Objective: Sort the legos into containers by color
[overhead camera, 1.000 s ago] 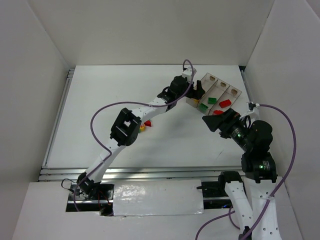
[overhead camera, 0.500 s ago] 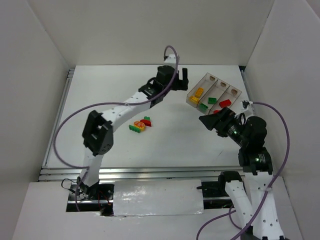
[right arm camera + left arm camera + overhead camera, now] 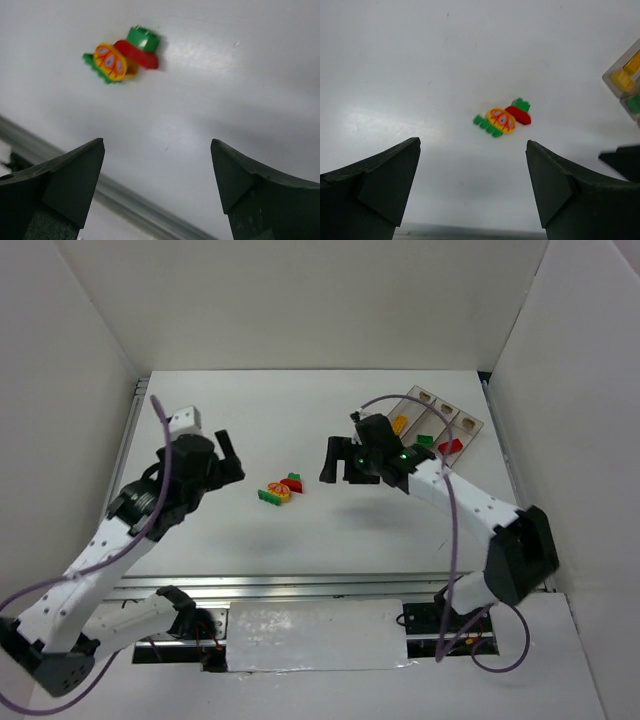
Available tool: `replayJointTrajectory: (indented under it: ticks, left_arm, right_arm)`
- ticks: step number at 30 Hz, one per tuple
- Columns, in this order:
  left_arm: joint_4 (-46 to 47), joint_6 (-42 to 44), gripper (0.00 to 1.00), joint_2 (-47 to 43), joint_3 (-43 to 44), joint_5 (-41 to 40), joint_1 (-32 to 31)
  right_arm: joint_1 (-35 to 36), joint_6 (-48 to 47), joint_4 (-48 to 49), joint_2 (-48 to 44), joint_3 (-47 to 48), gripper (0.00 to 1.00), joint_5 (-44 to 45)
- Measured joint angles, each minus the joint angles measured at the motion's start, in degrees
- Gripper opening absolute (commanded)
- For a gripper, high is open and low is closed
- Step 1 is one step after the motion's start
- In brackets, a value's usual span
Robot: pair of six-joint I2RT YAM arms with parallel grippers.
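Overall: both arms hover over the white bench (image 3: pixel 300 410), one on each side of a small heap of bricks.
Left end effector (image 3: pixel 228 455): fingers spread wide, nothing between them; it sits left of the heap and apart from it. The left wrist view (image 3: pixel 472 145) looks at the heap through the gap.
Right end effector (image 3: pixel 338 462): fingers spread, nothing held; it sits right of the heap, between the heap and the tray. The right wrist view (image 3: pixel 157 142) shows the heap up and to the left of the gap.
Loose bricks (image 3: pixel 282 489): four pieces touching in a short row on the bench, namely a green toothed piece (image 3: pixel 487 125), a round yellow-orange piece (image 3: pixel 501 120), a red piece (image 3: pixel 519 114) and a small green stud (image 3: pixel 522 104).
Tray (image 3: pixel 470 423): far right of the bench, three compartments side by side, near end hidden by the right arm.
Tray contents: yellow brick (image 3: pixel 400 425) in the left compartment, green brick (image 3: pixel 424 440) in the middle, red brick (image 3: pixel 450 446) in the right.
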Motion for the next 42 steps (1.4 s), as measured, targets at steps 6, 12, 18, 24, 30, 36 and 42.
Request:
replayJointTrajectory:
  ticks: [6,12,18,24,30,36,42]
  left_arm:
    - [-6.91,6.73,1.0,-16.46,-2.95,3.91,0.33]
    - [-6.95,11.67,0.99,-26.1,-11.72,4.76,0.35]
    - [-6.91,12.52,0.99,-26.43,-15.54,6.99,0.37]
    - [-5.66,13.2,1.0,-27.26,-15.58,8.07,0.39]
    - [-4.9,13.75,1.0,-27.45,-15.67,8.85,0.39]
    - [-4.66,13.84,1.0,-27.65,-15.69,9.11,0.39]
    - [-4.63,13.86,1.0,-28.2,-15.74,9.42,0.39]
  right_arm:
    - [1.62,-6.91,-2.23,22.93,17.62,0.84,6.47]
    - [3.34,-21.81,-3.19,30.12,21.4,0.91,1.25]
    - [5.09,-36.28,-7.04,35.28,29.64,0.95,-2.54]
    - [5.75,-44.59,-10.95,43.93,38.1,0.95,-1.92]
    - [6.62,-49.05,-14.97,48.65,41.27,0.94,-0.83]
    - [8.28,-51.36,-17.4,53.0,49.11,0.93,-0.39]
    - [8.96,-52.54,-18.82,55.21,50.86,0.81,0.52]
